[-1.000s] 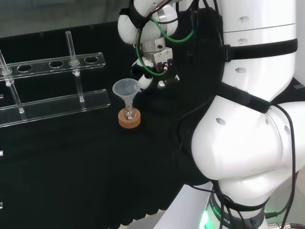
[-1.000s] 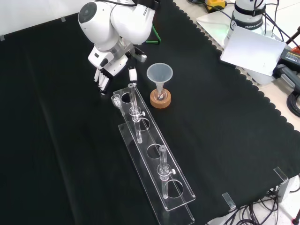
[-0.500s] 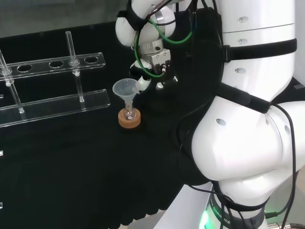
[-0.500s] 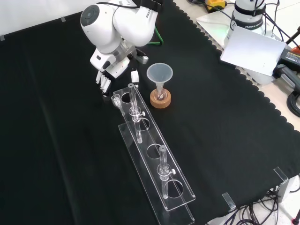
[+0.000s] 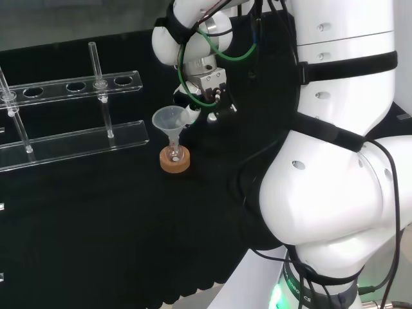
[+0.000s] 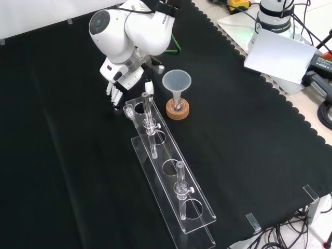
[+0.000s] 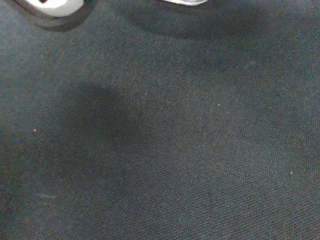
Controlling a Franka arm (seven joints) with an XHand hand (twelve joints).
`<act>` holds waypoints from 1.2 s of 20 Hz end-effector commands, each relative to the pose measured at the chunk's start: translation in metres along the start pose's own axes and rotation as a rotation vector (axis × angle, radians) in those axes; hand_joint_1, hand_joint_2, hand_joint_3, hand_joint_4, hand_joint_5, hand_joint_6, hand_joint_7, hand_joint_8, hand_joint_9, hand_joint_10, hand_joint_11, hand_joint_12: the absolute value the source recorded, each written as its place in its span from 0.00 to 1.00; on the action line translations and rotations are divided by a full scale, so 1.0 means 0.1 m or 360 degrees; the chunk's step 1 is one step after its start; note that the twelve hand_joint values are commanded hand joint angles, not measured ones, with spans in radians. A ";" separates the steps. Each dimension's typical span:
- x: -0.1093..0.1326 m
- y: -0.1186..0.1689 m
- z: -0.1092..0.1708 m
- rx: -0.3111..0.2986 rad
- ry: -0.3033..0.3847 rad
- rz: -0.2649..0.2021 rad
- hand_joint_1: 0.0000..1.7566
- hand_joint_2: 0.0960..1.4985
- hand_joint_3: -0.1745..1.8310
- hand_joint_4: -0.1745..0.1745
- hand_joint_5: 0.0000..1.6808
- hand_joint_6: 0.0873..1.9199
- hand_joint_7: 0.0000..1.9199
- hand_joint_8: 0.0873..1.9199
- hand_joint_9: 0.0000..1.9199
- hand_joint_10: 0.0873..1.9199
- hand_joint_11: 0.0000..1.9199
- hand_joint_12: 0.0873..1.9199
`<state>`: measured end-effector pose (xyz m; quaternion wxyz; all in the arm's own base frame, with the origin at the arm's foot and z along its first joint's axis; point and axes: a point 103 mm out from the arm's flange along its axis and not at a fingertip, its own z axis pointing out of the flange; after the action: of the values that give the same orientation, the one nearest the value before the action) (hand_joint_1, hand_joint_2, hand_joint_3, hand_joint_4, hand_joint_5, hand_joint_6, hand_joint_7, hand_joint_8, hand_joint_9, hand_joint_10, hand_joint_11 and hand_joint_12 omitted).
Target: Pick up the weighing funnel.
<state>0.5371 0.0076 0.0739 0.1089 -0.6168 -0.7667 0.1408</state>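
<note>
On the counter's black cloth, front view, the weighing funnel (image 6: 127, 109) lies just off the end of the test-tube rack (image 6: 174, 179), not yet lifted. The hand (image 6: 115, 92) hangs beside it, fingers relaxed, grasping nothing.

Risk: the fingers shove the clear piece under the rack or clip the upright glass tube (image 6: 147, 110).

Small lettering on the arm link (image 6: 150, 26); no labels seen on the ware.
</note>
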 end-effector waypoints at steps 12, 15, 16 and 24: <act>-0.01 0.09 0.08 0.0012 -0.0045 0.0052 0.46 0.40 0.30 0.46 0.39 0.42 0.28 0.34 0.44 0.22 0.31 0.64; 0.00 0.11 0.10 0.0013 -0.0050 0.0052 0.47 0.40 0.31 0.47 0.40 0.42 0.28 0.34 0.44 0.22 0.31 0.64; 0.00 0.11 0.11 0.0014 -0.0053 0.0051 0.48 0.40 0.31 0.48 0.41 0.42 0.28 0.34 0.44 0.22 0.31 0.64; 0.00 0.13 0.11 0.0015 -0.0046 0.0053 0.48 0.40 0.33 0.50 0.44 0.41 0.28 0.35 0.44 0.23 0.31 0.64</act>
<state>0.5451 0.0093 0.0597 0.0973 -0.6265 -0.7576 0.1549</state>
